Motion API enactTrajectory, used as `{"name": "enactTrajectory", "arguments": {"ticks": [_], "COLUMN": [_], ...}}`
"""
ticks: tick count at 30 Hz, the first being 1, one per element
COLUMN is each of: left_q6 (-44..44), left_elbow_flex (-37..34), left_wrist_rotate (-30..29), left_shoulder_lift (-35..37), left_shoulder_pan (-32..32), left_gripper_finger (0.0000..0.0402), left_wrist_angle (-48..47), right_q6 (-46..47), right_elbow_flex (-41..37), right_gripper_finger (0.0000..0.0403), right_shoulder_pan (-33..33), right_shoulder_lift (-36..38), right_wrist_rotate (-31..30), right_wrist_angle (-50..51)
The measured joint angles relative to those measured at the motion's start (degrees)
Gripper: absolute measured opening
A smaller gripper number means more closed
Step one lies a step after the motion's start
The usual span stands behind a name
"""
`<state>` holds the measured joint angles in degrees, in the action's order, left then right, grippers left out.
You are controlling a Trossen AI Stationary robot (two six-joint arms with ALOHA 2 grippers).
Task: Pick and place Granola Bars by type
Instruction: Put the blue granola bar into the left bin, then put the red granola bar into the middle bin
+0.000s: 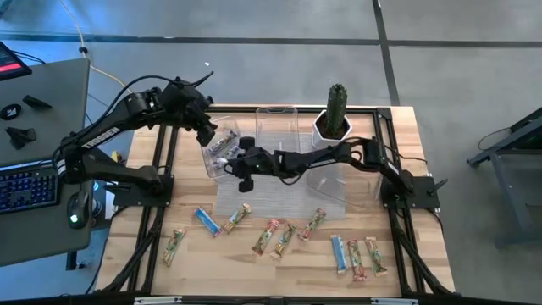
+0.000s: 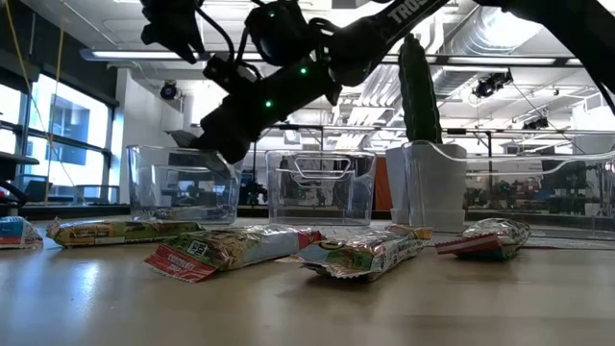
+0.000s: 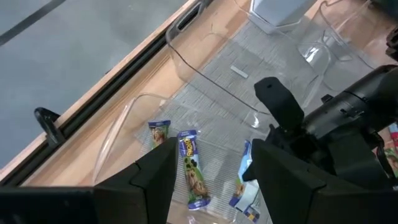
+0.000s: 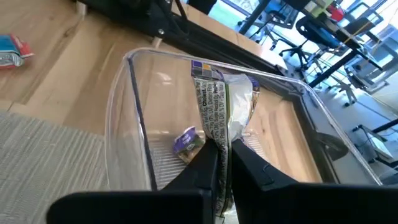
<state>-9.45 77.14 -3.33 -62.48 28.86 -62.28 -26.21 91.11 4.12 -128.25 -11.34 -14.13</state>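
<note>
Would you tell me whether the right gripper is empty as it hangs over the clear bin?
No: the right gripper pinches a purple-wrapped bar over the clear bin.

a potted cactus [image 1: 336,108] stands beside clear plastic bins [image 1: 275,127] on a grey mat [image 1: 279,196], keyboard [image 1: 25,186] off-table.

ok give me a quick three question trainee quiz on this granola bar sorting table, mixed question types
1. True or false: the right gripper is pinching a purple-wrapped bar over the left clear bin.
2. Multiple choice: the left gripper is A) open, holding nothing, above that bin; B) shut on a bar; C) parked by the cactus.
3. Fill in: the loose bars on the table lie along its ____ edge in the high view.

Key
1. True
2. A
3. Near (bottom)
</note>
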Motion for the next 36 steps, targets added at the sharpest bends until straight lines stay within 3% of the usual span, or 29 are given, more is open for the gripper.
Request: {"name": "enactTrajectory", "arguments": {"ticks": [8, 14, 22, 25, 29, 36], "left_q6": [0.00, -0.06, -6.25, -10.35, -20.27, -45.94], "left_elbow_flex": [0.00, 0.00, 0.00, 0.00, 0.00, -0.23], "left_wrist_rotate": [-0.07, -0.08, 1.82, 2.10, 0.63, -11.83], "left_shoulder_lift": [0.00, 0.00, 0.60, 1.24, 1.83, 1.70], "left_shoulder_pan": [0.00, 0.00, -1.66, -6.17, -17.07, -43.10], "left_gripper_finger": [0.0200, 0.0200, 0.0200, 0.0200, 0.0200, 0.0200], "left_wrist_angle": [0.00, -0.37, -9.47, -12.25, -14.99, -19.83], "right_q6": [-2.12, -4.60, -8.45, -8.38, -5.70, 10.05], "right_elbow_flex": [0.39, 2.51, 8.42, 8.52, 8.52, 8.48], "right_gripper_finger": [0.0095, 0.0125, 0.0124, 0.0124, 0.0124, 0.0124], "right_shoulder_pan": [-0.02, -1.89, -7.16, -8.82, -10.62, -11.28], "right_shoulder_lift": [0.20, 0.38, 7.80, 12.41, 19.39, 30.32], "right_wrist_rotate": [-0.56, -11.82, -19.34, -23.37, -29.59, -29.50], "right_wrist_angle": [0.77, 1.21, 22.09, 29.06, 37.87, 53.58]}}
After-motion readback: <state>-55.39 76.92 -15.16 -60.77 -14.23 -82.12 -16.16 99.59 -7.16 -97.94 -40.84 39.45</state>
